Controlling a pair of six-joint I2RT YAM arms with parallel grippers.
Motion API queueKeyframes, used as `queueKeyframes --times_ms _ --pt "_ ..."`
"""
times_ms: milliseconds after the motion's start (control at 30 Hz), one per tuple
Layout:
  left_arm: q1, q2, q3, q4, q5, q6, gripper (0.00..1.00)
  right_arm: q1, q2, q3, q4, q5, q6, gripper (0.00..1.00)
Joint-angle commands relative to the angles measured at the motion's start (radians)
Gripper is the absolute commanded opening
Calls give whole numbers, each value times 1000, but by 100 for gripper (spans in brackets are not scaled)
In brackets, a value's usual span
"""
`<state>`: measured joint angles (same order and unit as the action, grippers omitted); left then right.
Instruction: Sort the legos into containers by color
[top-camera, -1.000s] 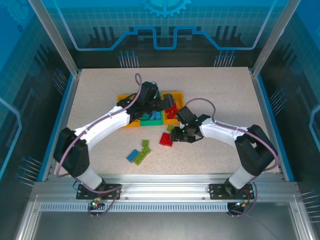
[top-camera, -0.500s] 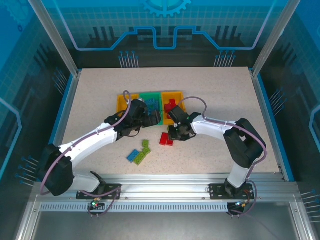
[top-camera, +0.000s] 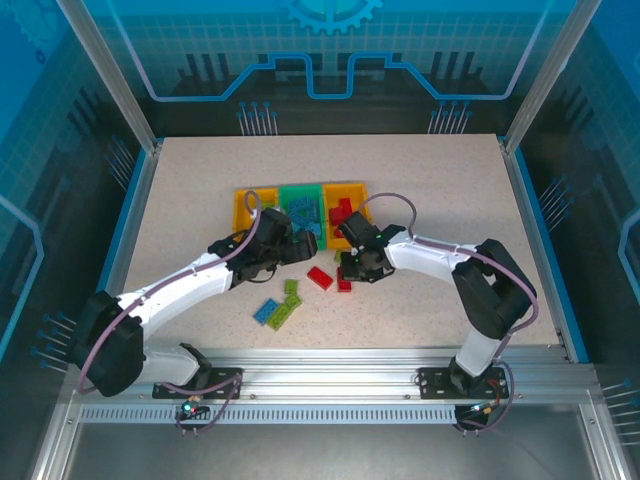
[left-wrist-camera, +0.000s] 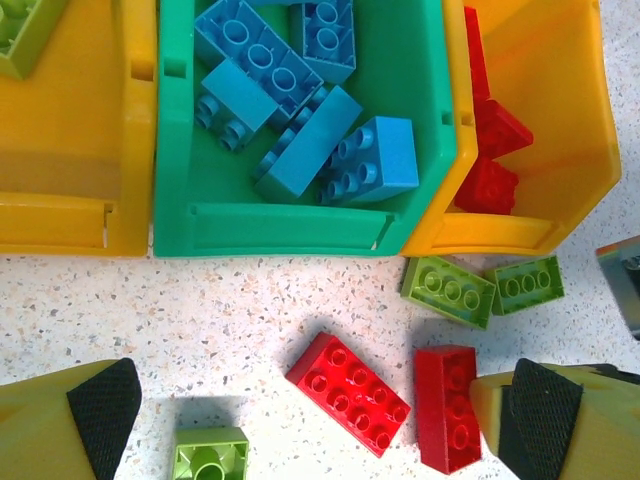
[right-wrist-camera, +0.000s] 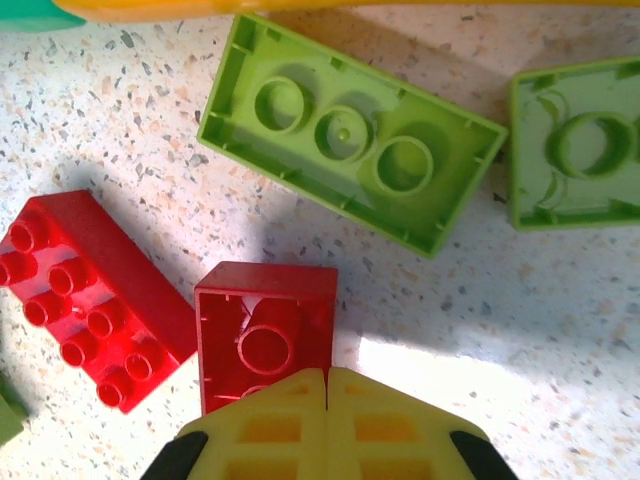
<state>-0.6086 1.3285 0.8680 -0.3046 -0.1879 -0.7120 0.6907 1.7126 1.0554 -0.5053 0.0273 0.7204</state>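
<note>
Three containers (top-camera: 250, 205) stand joined in a row at the centre of the table (top-camera: 450, 180). In the left wrist view the yellow-orange bin (left-wrist-camera: 70, 130) is at upper left with one lime brick (left-wrist-camera: 25, 30) in its corner. The green bin (left-wrist-camera: 280, 225) at top centre holds the blue legos (left-wrist-camera: 300, 150). The orange bin (left-wrist-camera: 560, 120) at upper right holds red legos (left-wrist-camera: 490, 150).

Several legos lie loose on the table below the bins. Two lime pieces (left-wrist-camera: 447, 290) (left-wrist-camera: 525, 283) lie side by side just under the orange bin. A studded red brick (left-wrist-camera: 350, 392) lies slantwise at lower centre, with an upturned red brick (right-wrist-camera: 265, 335) just right of it. A small lime block (left-wrist-camera: 210, 458) sits at the bottom edge. In the top view a blue-and-lime cluster (top-camera: 275, 310) lies lower left of these.

Left gripper (top-camera: 298, 247): spread wide, pads (left-wrist-camera: 100, 410) at the lower corners of its view, holding nothing, above the studded red brick.

Right gripper (right-wrist-camera: 328, 380): fingers pressed together with no gap, tips over the near edge of the upturned red brick. Whether they pinch its wall cannot be told.
</note>
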Motion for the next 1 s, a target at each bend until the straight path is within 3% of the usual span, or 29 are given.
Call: queueKeyframes --times_ms 0,333,567,800,967 --pt "-19 11 0 -16 -17 -23 99 -14 -51 4 -53 23 -28 0" --pt "-66 178 85 -111 35 -91 99 -122 -79 182 -131 43 -141 0" --pt "-106 275 146 -127 75 -131 99 -214 62 406 -165 25 -226 0" --pt "-125 404 243 -164 107 -172 97 -246 256 595 -203 22 -264 0" --pt "-127 470 271 -165 131 -191 94 -253 338 665 -216 40 -283 6"
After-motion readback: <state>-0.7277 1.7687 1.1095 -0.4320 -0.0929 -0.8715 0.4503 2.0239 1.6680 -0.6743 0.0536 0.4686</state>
